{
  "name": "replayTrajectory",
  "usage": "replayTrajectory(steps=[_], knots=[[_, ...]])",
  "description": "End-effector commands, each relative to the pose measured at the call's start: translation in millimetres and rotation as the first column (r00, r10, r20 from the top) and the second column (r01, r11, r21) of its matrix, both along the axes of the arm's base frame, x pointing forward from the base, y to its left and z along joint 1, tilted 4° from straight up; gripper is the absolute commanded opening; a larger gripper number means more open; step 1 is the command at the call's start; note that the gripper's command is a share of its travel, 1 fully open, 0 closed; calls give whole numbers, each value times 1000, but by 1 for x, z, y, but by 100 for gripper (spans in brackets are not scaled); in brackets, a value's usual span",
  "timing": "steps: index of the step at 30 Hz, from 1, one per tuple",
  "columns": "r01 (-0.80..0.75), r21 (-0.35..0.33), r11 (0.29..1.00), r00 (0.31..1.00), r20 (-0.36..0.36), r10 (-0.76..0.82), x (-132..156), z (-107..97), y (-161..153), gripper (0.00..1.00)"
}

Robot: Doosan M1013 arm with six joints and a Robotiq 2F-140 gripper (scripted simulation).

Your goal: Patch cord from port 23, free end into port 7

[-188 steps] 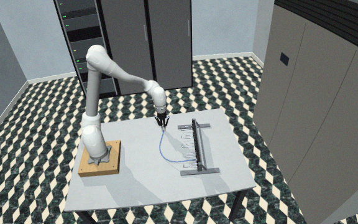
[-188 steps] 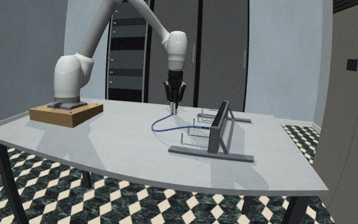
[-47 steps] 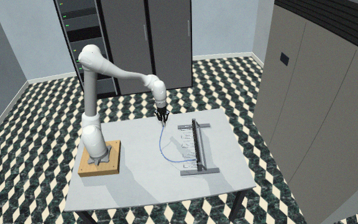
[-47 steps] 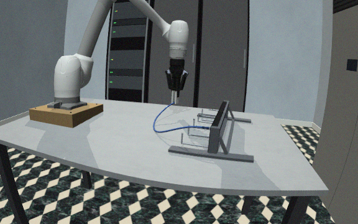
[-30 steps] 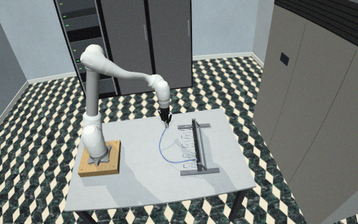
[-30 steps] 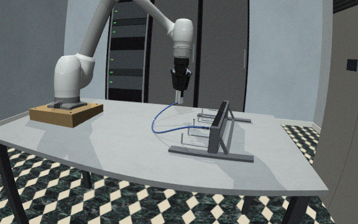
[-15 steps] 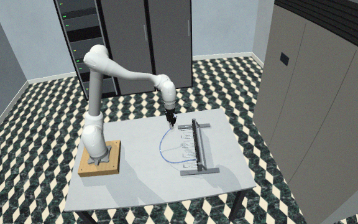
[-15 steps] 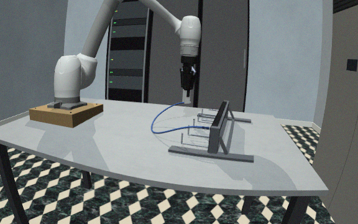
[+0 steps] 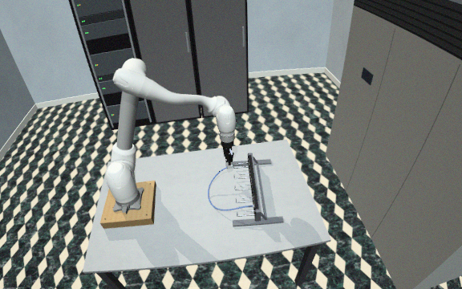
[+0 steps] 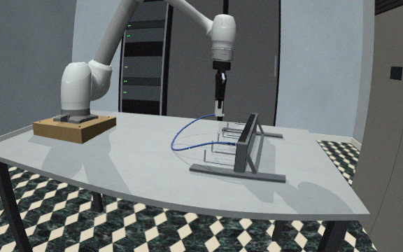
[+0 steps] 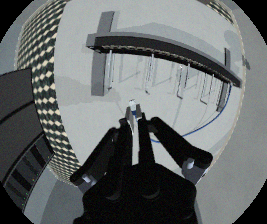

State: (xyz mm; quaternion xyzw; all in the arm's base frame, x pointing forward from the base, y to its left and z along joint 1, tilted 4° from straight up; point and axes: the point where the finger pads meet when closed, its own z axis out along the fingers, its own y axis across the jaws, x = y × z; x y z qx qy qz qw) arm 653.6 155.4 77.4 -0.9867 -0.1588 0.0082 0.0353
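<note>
Top view: 1 arm (image 9: pixel 124 120) (image 10: pixel 117 31) reaches over the table (image 9: pixel 183 241) (image 10: pixel 135 164) (image 11: pixel 79 60) toward the rack (image 9: pixel 253 189) (image 10: pixel 242 154) (image 11: pixel 169 46). Near the rack's far end, on the side facing the arm's base, the gripper (image 9: pixel 228 164) (image 10: pixel 219 111) (image 11: pixel 134 111) is clamped on the plug (image 11: pixel 132 103), above the table and apart from the rack. From it the blue cord (image 9: pixel 209 189) (image 10: pixel 173 141) (image 11: pixel 204 129) bows out beside the rack; its other end meets the rack's front, toward the near end. The rack stands upright on 2 feet (image 9: pixel 257 221) (image 10: pixel 237 173) (image 11: pixel 98 82).
</note>
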Motion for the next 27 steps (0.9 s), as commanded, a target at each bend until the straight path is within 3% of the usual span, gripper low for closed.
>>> replayTrajectory(steps=[1,14,27], knots=[[64,-6,998,998,-6,-64,7,2,-6,0],[291,-14,957,957,-23,-291,34,7,-28,0],[364,-18,931,931,-28,-365,44,9,-36,0]])
